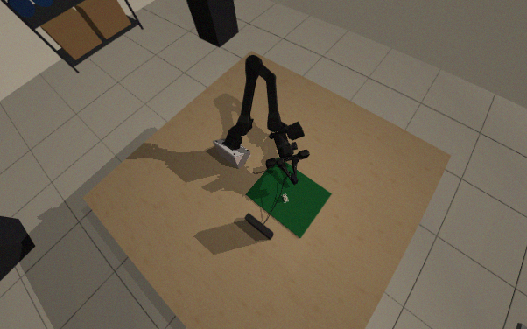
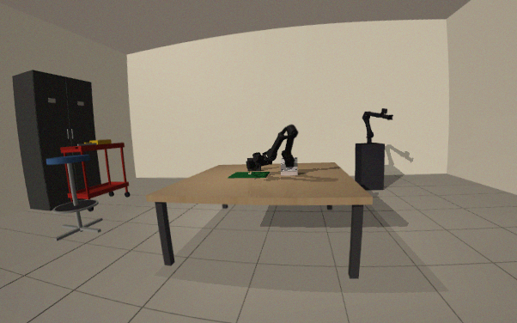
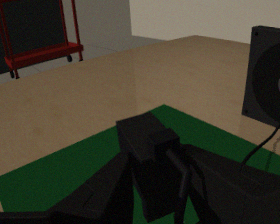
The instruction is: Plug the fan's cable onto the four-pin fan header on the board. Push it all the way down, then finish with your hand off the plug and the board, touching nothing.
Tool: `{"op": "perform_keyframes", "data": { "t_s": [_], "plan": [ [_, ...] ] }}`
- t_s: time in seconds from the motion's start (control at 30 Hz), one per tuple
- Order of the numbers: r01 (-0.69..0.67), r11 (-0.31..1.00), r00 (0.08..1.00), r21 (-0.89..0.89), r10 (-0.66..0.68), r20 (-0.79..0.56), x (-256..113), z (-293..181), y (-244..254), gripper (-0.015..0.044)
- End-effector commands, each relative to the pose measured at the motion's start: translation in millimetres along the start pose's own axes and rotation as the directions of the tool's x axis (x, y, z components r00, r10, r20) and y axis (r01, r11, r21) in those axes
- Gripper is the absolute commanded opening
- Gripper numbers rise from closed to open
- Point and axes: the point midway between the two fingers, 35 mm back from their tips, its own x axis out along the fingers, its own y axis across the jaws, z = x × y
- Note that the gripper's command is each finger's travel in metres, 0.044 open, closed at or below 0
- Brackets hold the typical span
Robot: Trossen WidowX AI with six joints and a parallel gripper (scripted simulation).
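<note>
My gripper is shut on the black fan plug, held over the green board. The plug shows in the wrist view as a dark block between the fingers, with its cable trailing toward the bottom. The pale header stands on the board; in the top view it lies a little below and left of the fingertips. It is hidden in the wrist view. The fan stands upright beside the board, with dark wires running from it to the plug. The gap between plug and header cannot be judged.
The arm's pale base stands on the wooden table beside the board. Loose cable loops over the board between the gripper and the fan. A red cart stands beyond the table.
</note>
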Motion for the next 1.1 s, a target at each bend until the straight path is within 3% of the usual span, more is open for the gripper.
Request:
{"op": "perform_keyframes", "data": {
  "t_s": [0.0, 1.07],
  "plan": [
    [0.001, 1.000, 1.000, 0.005, -0.001, 0.005, 0.7, -2.9, -0.1, 0.0000],
    [0.002, 1.000, 1.000, 0.005, -0.002, 0.004, 6.4, -32.9, -0.1, 0.0000]
  ]
}}
